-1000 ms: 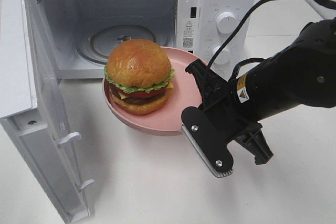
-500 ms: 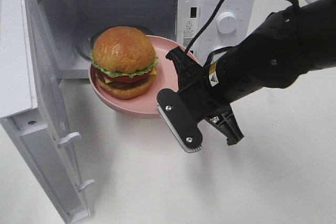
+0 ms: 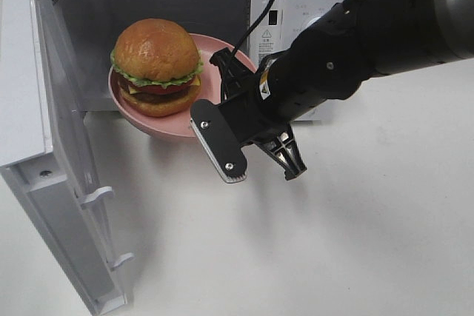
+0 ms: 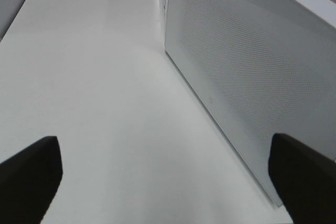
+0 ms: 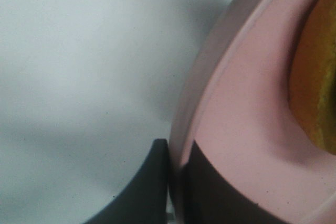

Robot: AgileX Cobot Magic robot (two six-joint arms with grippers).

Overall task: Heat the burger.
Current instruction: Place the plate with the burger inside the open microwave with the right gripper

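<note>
The burger (image 3: 155, 64) has a glossy bun, lettuce, tomato, cheese and a patty. It sits on a round pink plate (image 3: 211, 72) held in the air at the open mouth of the white microwave (image 3: 315, 5). My right gripper (image 3: 216, 101) is shut on the plate's right rim. In the right wrist view its dark fingers (image 5: 142, 192) pinch the plate's rim (image 5: 236, 129), with the bun (image 5: 315, 87) at the edge. My left gripper (image 4: 168, 182) is open and empty, beside the outer face of the microwave door (image 4: 236, 77).
The microwave door (image 3: 44, 146) stands swung open at the left. Its control knobs are partly hidden behind my right arm. White table (image 3: 296, 257) extends in front and to the right.
My right gripper has carried the plate with the burger left and back, from in front of the microwave up to its opening. The door has not moved.
</note>
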